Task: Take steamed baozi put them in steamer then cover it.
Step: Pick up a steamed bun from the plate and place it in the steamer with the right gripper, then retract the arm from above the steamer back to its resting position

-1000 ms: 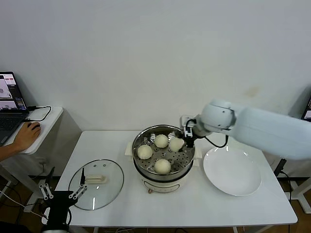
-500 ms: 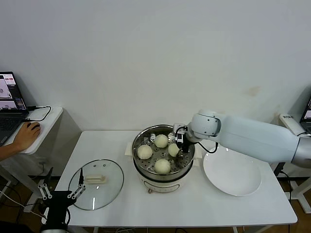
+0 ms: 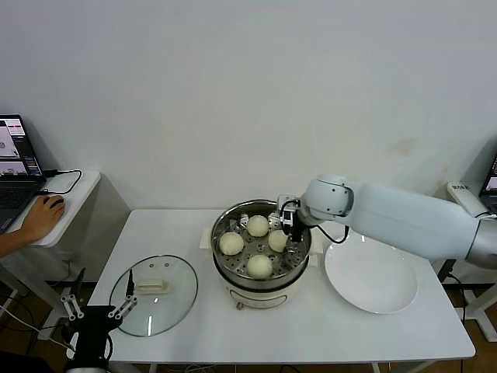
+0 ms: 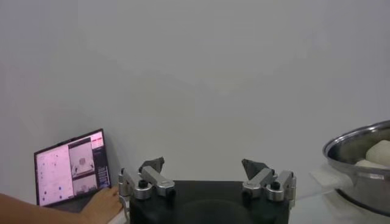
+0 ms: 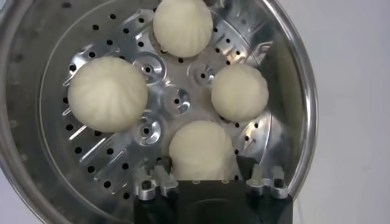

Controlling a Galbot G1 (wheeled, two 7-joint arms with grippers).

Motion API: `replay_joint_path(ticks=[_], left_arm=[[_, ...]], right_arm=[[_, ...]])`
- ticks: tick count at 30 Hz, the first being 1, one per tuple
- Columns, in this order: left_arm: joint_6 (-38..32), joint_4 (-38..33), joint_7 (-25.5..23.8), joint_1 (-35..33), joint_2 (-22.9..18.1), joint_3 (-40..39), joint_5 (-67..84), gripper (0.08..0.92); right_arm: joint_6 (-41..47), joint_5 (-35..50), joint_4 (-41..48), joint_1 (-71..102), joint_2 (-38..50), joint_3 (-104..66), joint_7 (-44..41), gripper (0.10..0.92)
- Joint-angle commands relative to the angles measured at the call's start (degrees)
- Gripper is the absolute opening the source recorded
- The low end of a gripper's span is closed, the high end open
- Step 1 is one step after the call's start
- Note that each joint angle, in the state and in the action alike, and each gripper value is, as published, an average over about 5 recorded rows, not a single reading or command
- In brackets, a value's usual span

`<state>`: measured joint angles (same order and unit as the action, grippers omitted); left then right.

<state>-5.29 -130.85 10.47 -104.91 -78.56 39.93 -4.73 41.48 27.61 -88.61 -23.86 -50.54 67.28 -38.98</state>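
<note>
Far left, on a side desk (image 3: 74, 203), one laptop (image 3: 15, 167) sits open and one human hand (image 3: 40, 219) rests on a mouse; the left wrist view catches the same laptop and hand, which the right wrist view does not. At the lower left corner of the white tabletop (image 3: 194, 311), the left gripper (image 3: 97, 308) is held high, its fingers spread wide and holding nothing. Just beside it lies the one glass cover (image 3: 153, 295), flat on the tabletop, handle up, well apart from the pot.

In the middle stands the one steamer (image 3: 262, 289), uncovered. All four buns (image 3: 259, 266) sit on its perforated tray; the plate holds none. The head view shows them as a loose diamond. The right wrist view looks straight down into the pot and shows the tray holes and each bun's outline clearly. The right gripper (image 3: 285, 221) hangs over the pot's right side, directly above the nearest bun (image 5: 200, 150), its fingers (image 5: 151, 185) apart on either side and gripping nothing.

To the right, one white plate (image 3: 371, 273) lies beside the steamer.
</note>
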Motion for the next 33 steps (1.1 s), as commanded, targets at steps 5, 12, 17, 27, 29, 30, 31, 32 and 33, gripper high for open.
replay_joint_path(ticks=[5,12,17,27,29,30,31,32,33], left_arm=[[0.09,0.36,-0.07,0.54,0.32,-0.65,-0.05,0.823],[-1.04,0.86,-0.32,0.89,0.7,-1.83,-0.03,0.823],[-2.46,2.01,-0.52,1.5,0.77,-2.83,-0.44,0.823],[-3.96,5.0,0.09,2.22,0.74,-4.76,-1.56,0.823],[-4.63,6.05,0.82,2.48,0.74,-5.38,-2.96,0.823],[-5.03,6.79,1.65,2.69,0.72,-5.77,-4.36,0.823],[-5.51,7.68,2.78,3.0,0.64,-6.15,-6.51,0.823],[-6.11,8.66,4.0,3.41,0.47,-6.45,-9.14,0.823],[-6.67,9.69,5.34,3.86,0.27,-6.72,-12.19,0.823]], right_arm=[[-0.53,9.17,-18.3,-0.35,18.24,-9.36,10.48,0.822],[-17.0,14.56,-28.22,31.21,30.28,-32.75,34.31,0.823],[-27.57,9.32,-28.79,70.06,28.24,-68.6,38.57,0.823],[-47.91,-9.78,-23.33,100.72,-4.01,-104.95,31.39,0.823],[-51.03,-11.6,-22.83,103.2,-10.71,-109.1,28.84,0.823],[-52.29,-12.34,-22.72,104.25,-13.62,-110.8,27.43,0.823],[-53.37,-13.51,-22.72,105.48,-16.69,-112.64,25.59,0.823],[-54.2,-15.29,-22.86,106.61,-19.44,-114.44,23.93,0.823],[-54.74,-16.96,-23.15,107.78,-22.12,-116.2,22.28,0.822]])
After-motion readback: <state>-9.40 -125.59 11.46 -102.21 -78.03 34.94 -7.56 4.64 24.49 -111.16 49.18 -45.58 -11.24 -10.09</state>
